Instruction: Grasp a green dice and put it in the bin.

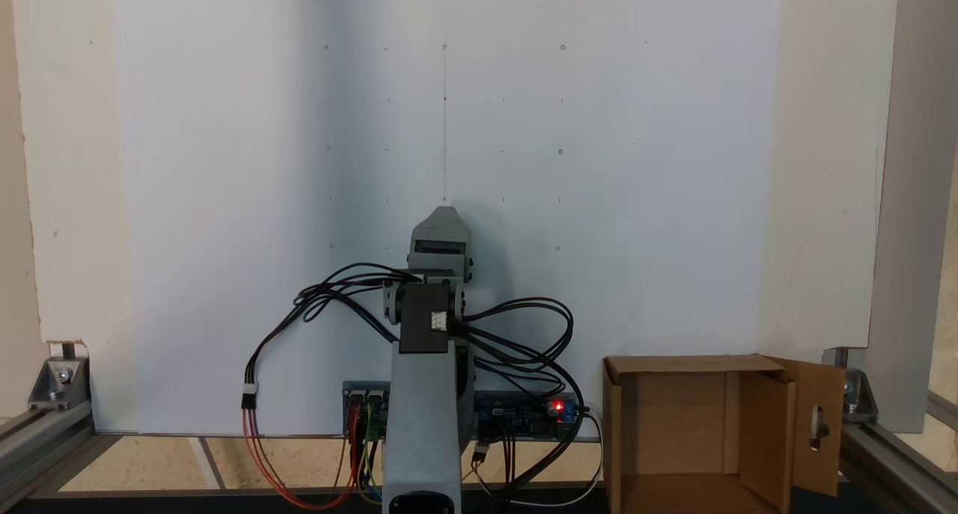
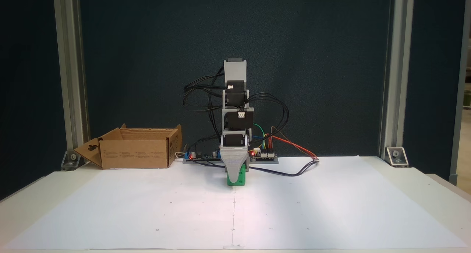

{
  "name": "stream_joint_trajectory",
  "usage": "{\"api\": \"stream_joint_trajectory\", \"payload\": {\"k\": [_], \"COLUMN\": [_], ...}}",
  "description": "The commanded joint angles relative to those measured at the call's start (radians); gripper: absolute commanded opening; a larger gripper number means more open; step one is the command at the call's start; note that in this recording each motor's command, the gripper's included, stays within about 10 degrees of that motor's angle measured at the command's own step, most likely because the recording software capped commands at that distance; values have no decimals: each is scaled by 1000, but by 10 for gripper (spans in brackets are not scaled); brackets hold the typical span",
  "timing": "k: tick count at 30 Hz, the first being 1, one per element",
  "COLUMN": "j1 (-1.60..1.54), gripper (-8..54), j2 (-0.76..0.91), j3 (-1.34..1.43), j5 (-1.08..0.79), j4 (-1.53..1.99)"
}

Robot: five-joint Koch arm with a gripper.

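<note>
The arm is folded low over the middle of the white sheet (image 2: 331,208), with its gripper (image 2: 234,172) pointing down at the paper just ahead of its base. In a fixed view from the front, the grey front finger (image 2: 234,160) tapers to a tip that sits against the dice (image 2: 237,178), a green cube resting on the sheet and touching the finger's lower end. The second finger lies behind the first, so I cannot tell whether the fingers are clamped on the dice or spread around it. In a fixed view from behind and above, the grey gripper (image 1: 441,222) shows past the black wrist motor and the dice is hidden by the arm. The bin (image 2: 134,153) stands well apart from the dice, at the left of the base in the front view and at the lower right (image 1: 673,424) in the rear view, open, with its slotted flap folded outward. Black cables (image 2: 272,109) loop around the arm, and a circuit board (image 2: 265,155) with a red light lies beside the base
</note>
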Motion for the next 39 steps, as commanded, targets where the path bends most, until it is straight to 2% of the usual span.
{"api": "stream_joint_trajectory", "payload": {"k": [1, 7, 18, 20, 23, 28, 33, 39], "j1": [-2, -3, -14, -17, -9, -14, -21, -38], "gripper": [355, 318, 316, 221, 123, 115, 115, 115], "j2": [0, 0, -26, -26, -26, -18, -11, -6], "j3": [-18, -17, -17, -12, -12, -35, -278, -695], "j5": [41, 41, 43, 43, 41, 43, 49, 74], "j4": [-5, -6, -18, -20, -23, -12, 254, 575]}}
